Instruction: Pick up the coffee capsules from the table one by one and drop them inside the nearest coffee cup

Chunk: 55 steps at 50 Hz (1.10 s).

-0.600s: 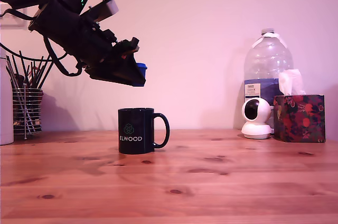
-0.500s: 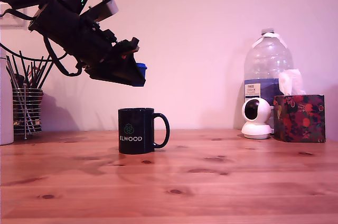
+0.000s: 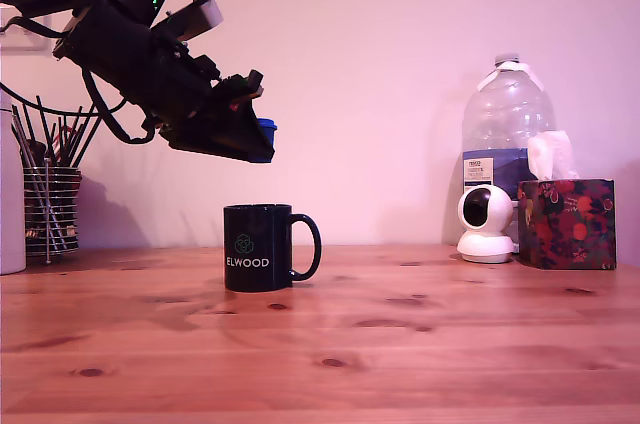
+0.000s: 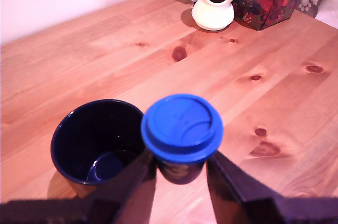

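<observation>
- Exterior view: the gripper (image 3: 262,134) hangs high above the black mug (image 3: 258,247), its jaws closed on a small blue capsule (image 3: 265,126) that shows only as a sliver at the tip.
- The wrist view gives the hold plainly: the capsule (image 4: 181,129) sits pinched between the two fingers (image 4: 232,182), lid facing the camera.
- There the mug (image 4: 97,142) lies beside the capsule, not under it, so the release point probably calls for a small shift over the opening first.
- The height leaves room to clear the rim.
- Something blue sits at the mug's bottom; possibly another capsule, though the dark inside makes it hard to tell.
- The mug stands upright on the desk (image 3: 420,344), handle toward the exterior view's right.
</observation>
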### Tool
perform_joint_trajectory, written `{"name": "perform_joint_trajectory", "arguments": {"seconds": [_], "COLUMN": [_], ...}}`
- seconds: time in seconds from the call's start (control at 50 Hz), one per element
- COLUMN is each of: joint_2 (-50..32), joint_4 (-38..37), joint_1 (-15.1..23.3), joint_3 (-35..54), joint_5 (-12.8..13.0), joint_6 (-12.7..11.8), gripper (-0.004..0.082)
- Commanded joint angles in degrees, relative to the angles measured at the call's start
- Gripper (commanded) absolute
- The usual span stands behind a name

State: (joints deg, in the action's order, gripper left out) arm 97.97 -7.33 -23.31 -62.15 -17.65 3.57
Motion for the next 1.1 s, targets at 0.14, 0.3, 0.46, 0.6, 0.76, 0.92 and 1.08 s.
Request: {"name": "perform_joint_trajectory", "arguments": {"seconds": [0.14,0.3,0.46,0.6,0.76,0.92,1.08], "joint_2": [0.35,0.35,0.35,0.35,1.09,3.56,7.5], "joint_4": [-1.57,-1.77,-1.77,-1.62,1.11,4.96,9.84], "joint_1": [2.08,3.43,4.24,4.24,4.24,4.24,4.2], "joint_3": [0.63,0.63,0.48,-0.37,-3.26,-7.93,-13.68], "joint_5": [0.15,0.15,0.13,0.15,0.55,1.62,1.62], "joint_6": [-0.11,-0.13,-0.15,-0.31,-0.55,-0.5,-0.44], "gripper": [0.0198,0.0198,0.0198,0.0198,0.0198,0.0198,0.0198]}}
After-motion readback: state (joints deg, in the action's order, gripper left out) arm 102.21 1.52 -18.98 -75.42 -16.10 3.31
